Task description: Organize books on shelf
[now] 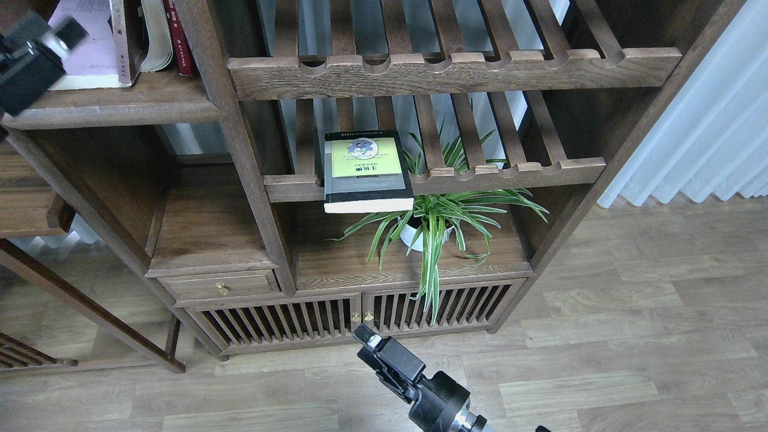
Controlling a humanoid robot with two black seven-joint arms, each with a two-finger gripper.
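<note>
The black-grey book (pixel 367 172), marked by a yellow-green cover panel, is shown lying flat on the lower slatted rack (pixel 510 174), its front end overhanging the notched rail; it is placed well above and apart from the right gripper (pixel 367 346), which is seen low in the view over the floor (pixel 630 336). The lavender-white book (pixel 90 54) is laid on the shelf (pixel 120 105) at the upper left, a solid dark-brown board with a rounded front edge, and beside it a maroon book (pixel 179 39) is stood upright against the cabinet post, with further pale pages seen between the two. The left gripper (pixel 36 51) is seen at the left edge, blurred, in front of the lavender-white book (contact cannot be judged). A striped potted plant (pixel 432 228) is set on the board beneath the rack, above two slatted cabinet doors (pixel 360 318); a small drawer (pixel 219 286) is fitted at the left, and a pale curtain (pixel 702 132) is hung at the right over wood-plank flooring. The right gripper is presented lengthwise and dark, so that its fingers cannot be told apart; nothing is seen held in it. The opening of the left gripper likewise cannot be told.
</note>
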